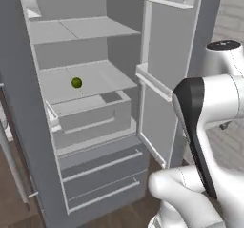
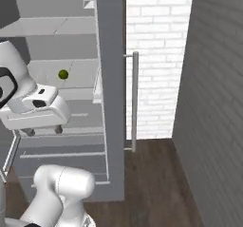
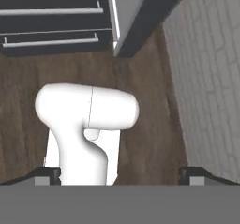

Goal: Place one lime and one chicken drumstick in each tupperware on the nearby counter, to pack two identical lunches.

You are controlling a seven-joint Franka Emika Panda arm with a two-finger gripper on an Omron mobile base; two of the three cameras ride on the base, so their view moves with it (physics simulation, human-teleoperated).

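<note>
the gripper stood wide open and empty, near the open fridge, where a lime sat on a shelf.

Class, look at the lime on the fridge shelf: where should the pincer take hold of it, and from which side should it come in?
Grip the lime across its middle: it looks round, so any pair of opposite sides should serve. Probably come in level from the open front of the fridge, since another shelf lies above it and leaves little room for a top-down reach. The pincer stands open, pointing at the floor.
</note>
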